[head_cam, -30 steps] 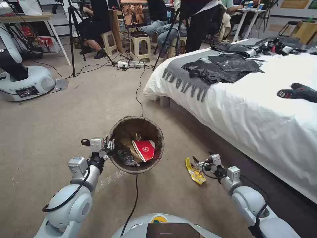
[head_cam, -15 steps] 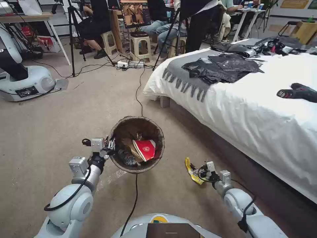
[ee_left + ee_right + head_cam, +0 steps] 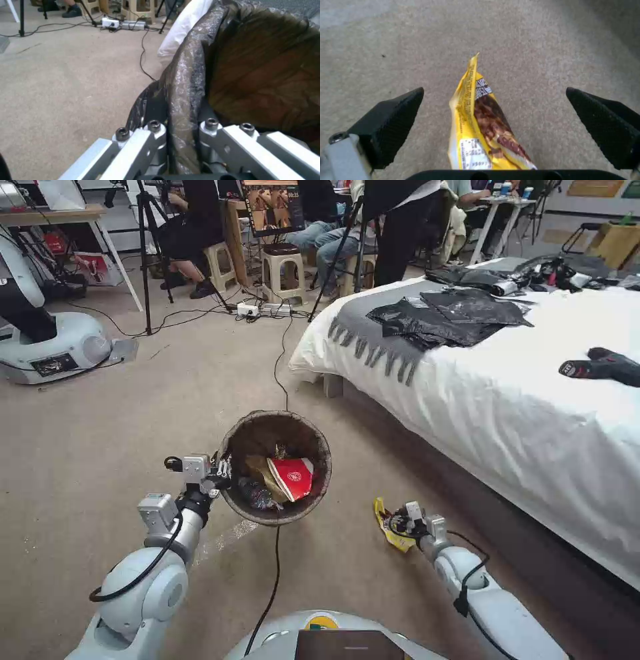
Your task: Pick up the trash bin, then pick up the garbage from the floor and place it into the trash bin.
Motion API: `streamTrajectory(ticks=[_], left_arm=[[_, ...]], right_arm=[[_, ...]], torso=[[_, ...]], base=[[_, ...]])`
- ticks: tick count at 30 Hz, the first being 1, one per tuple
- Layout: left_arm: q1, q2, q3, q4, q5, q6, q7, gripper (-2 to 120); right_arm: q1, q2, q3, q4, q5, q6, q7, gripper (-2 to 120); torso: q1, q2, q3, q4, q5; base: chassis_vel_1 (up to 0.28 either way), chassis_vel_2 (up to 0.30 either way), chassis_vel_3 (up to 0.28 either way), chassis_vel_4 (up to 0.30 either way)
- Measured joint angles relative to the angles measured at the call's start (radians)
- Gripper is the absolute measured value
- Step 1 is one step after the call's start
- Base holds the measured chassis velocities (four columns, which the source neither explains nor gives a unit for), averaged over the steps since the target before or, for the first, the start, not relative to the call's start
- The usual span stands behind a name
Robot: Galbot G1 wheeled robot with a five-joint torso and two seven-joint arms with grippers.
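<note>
The trash bin [image 3: 233,443], a round bucket lined with a dark bag, hangs just above the floor [image 3: 133,407]. My left gripper [image 3: 223,473] is shut on its near-left rim; the left wrist view shows the gripper [image 3: 180,130] clamping the folded liner [image 3: 183,82]. Inside lie a red packet [image 3: 292,478] and a small bottle [image 3: 257,495]. A yellow wrapper [image 3: 385,525], one piece of garbage, lies on the carpet to the right of the bin. My right gripper [image 3: 395,524] is down over it, open, with the wrapper [image 3: 480,120] between its black pads [image 3: 391,120].
A bed with a white sheet [image 3: 507,407] fills the right side, carrying flat black bags [image 3: 447,317] and a power drill [image 3: 600,367]. A black cable [image 3: 273,573] runs along the floor under the bin. Another robot's base [image 3: 53,347] stands far left; stools, tripods and seated people are at the back.
My right arm has moved left and lower, bringing its open gripper from beside the yellow wrapper to over it. The left arm holds the bin in nearly the same place.
</note>
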Motion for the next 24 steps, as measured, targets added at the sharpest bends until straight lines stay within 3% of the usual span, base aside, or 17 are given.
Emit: streamTrajectory(ticks=[24], left_arm=[[-0.007, 0.003, -0.001, 0.004, -0.005, 0.0, -0.001, 7]], right_arm=[[0.078, 0.042, -0.021, -0.174, -0.054, -0.007, -0.054, 100]], torso=[[0.0, 0.0, 0.0, 0.0001, 0.0]], base=[[0.0, 0.0, 0.0, 0.0]])
